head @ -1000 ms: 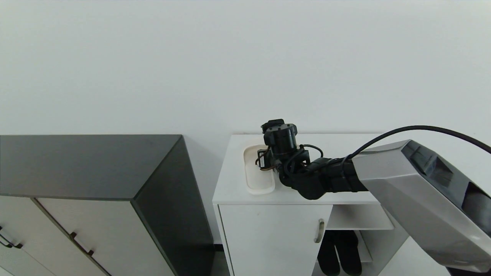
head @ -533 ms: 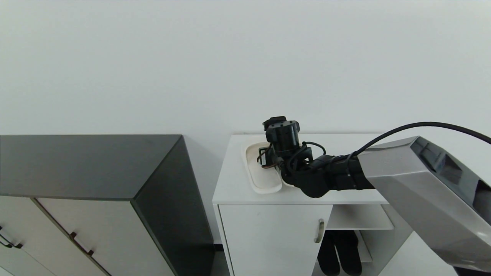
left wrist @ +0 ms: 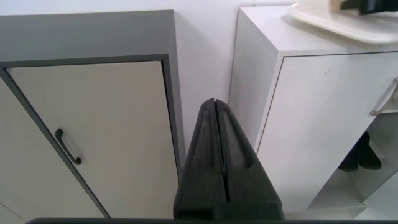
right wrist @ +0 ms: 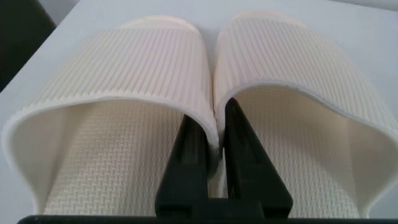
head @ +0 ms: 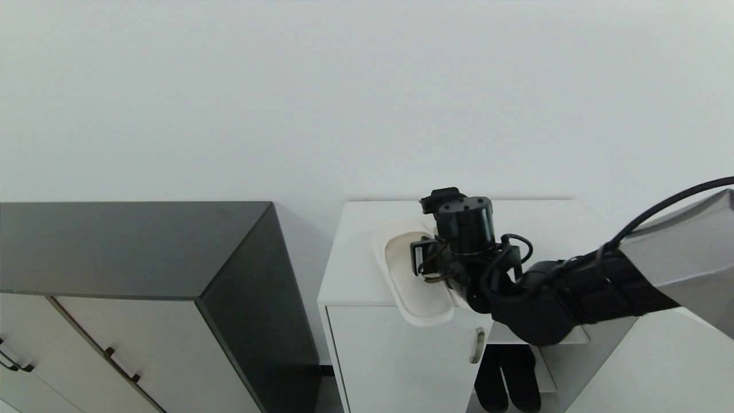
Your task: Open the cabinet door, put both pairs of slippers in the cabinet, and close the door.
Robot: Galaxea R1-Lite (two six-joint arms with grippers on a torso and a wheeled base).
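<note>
Cream slippers point(right wrist: 149, 74), adjoining straps between fingers point(right wrist: 249, 158).

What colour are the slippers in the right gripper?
The slippers are cream; the right wrist view shows it best.

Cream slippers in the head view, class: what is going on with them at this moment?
The right gripper holds the pair of cream slippers, its fingers clamped on the two inner straps, over the front edge of the white cabinet. A black pair already sits inside the cabinet's open right side. The left gripper, shut and empty, points level towards the gap between the grey and white cabinets.
</note>
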